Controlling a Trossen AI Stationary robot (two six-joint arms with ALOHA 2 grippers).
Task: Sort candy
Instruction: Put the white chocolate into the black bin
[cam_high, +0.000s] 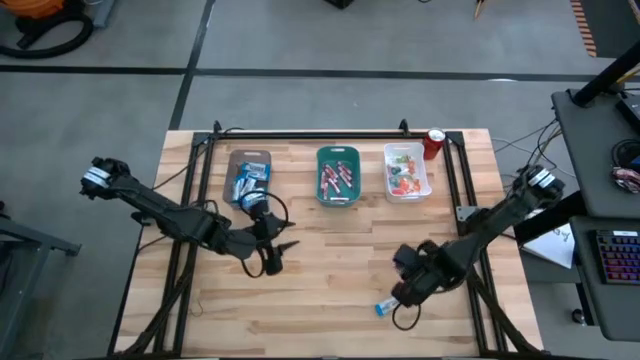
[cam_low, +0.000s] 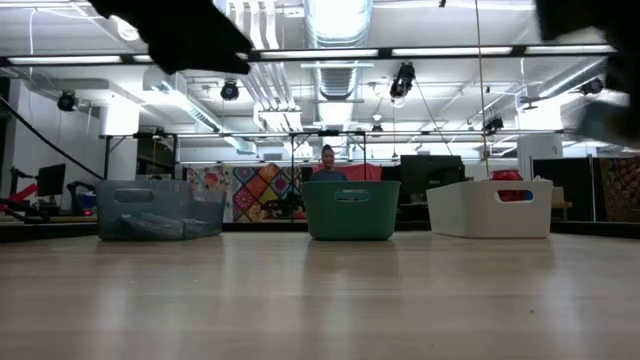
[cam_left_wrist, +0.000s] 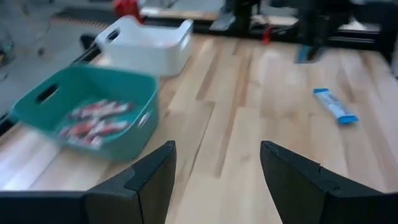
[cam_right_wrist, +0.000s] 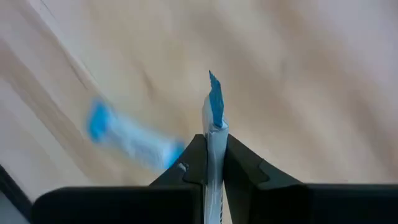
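My right gripper (cam_high: 405, 292) hangs over the table's near right part, shut on a blue-and-white candy (cam_right_wrist: 214, 134). A second blue-and-white candy (cam_high: 385, 308) lies flat on the wood just beside it, toward the near edge. My left gripper (cam_high: 278, 258) stands open over the near left part with nothing between its fingers (cam_left_wrist: 217, 155). Along the far edge stand a brown tray (cam_high: 248, 178) holding blue-and-white candy, a teal tray (cam_high: 338, 175) holding red sticks, and a white tray (cam_high: 407, 172) holding red, orange and green pieces. My right gripper pinches the candy's wrapper (cam_right_wrist: 214, 144) between its two fingers, flat sides against the pads. The fingers come from above, pointing steeply down. The wrapper's blue crimped end (cam_right_wrist: 215, 99) sticks out past the fingertips, and the candy looks lifted clear of the wood.
A red can (cam_high: 434, 143) stands at the far right, beside the white tray. A dark frame (cam_high: 300, 135) runs along the table's far edge and down its sides. Bare wood lies between the trays and the two grippers.
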